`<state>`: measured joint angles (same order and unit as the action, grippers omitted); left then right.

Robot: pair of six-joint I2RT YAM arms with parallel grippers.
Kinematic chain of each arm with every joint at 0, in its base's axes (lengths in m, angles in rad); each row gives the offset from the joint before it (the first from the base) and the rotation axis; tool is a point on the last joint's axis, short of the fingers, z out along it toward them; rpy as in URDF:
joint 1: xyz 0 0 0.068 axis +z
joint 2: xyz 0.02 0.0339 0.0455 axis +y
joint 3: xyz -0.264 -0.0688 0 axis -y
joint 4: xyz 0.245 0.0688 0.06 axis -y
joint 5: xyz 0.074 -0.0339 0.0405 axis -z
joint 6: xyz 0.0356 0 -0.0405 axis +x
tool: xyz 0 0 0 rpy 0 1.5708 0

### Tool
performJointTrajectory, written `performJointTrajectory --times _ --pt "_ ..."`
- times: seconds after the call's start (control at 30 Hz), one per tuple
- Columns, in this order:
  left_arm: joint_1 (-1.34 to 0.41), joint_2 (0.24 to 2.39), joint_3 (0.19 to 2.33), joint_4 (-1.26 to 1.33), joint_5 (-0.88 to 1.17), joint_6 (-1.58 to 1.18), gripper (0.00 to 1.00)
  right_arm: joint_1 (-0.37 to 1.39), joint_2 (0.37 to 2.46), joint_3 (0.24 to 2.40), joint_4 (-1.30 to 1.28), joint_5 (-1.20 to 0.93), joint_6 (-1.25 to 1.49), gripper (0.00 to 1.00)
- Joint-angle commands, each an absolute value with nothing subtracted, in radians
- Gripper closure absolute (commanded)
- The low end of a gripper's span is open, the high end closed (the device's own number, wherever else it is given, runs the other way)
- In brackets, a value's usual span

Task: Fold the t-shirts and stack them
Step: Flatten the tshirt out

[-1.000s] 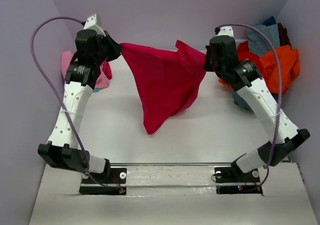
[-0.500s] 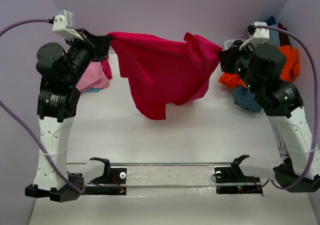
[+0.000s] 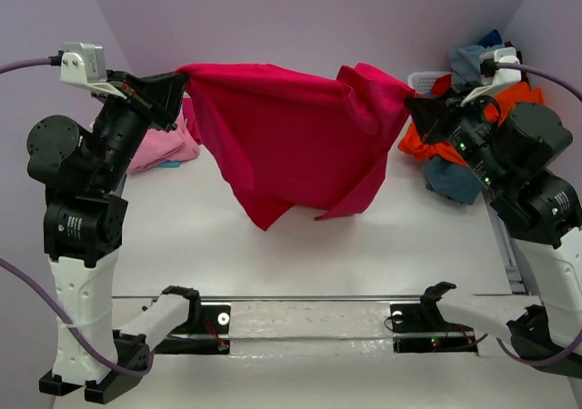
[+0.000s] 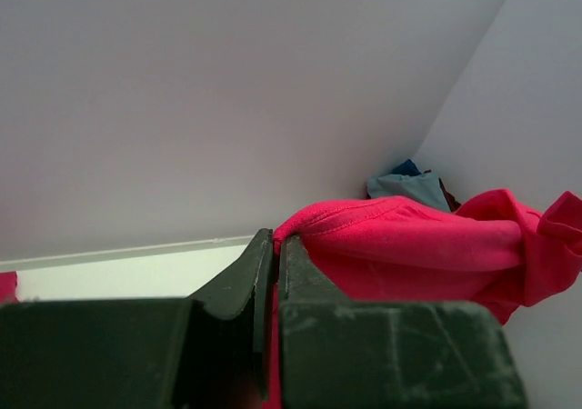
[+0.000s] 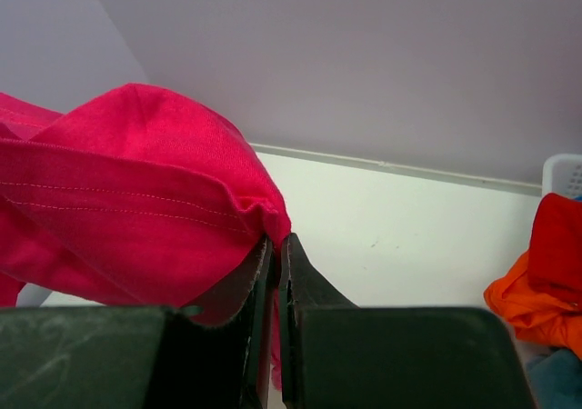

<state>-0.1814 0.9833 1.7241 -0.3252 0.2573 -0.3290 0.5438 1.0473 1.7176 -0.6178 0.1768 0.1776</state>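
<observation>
Here we see the left arm [image 3: 84, 223] and right arm [image 3: 541, 195] reared upright, wide apart; left gripper [image 3: 178, 81] and right gripper [image 3: 412, 104] each pinch the crimson-magenta t-shirt [image 3: 282, 132] hanging between.

Crimson tee [image 3: 282, 136]: matt cloth, soft and creased, with a double line of stitching along the hem in the right wrist view. The left gripper [image 4: 273, 245] and right gripper [image 5: 275, 245] are dark matt plastic, the faces scuffed and scratched pale. Desk [image 3: 273, 264]: white, smooth, faint sheen. The left arm [image 3: 82, 291] has a smooth white plastic shell and black satin joints. Near-edge strip [image 3: 309, 318]: shiny, reflective, metal-looking.
</observation>
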Motion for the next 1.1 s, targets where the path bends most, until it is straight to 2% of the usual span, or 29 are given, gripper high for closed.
performJointTrajectory --times 0.0,0.6,1.07 --pt "-0.167 0.940 1.761 -0.224 0.206 -0.290 0.95 0.532 0.993 1.733 -0.558 0.203 0.118 0.93" --pt "-0.176 0.833 1.798 -0.204 0.227 -0.247 0.94 0.532 0.789 1.729 -0.466 0.072 0.109 0.93" --pt "-0.176 0.822 1.826 -0.227 0.172 -0.236 0.95 0.532 0.810 1.741 -0.491 0.032 0.121 0.93"
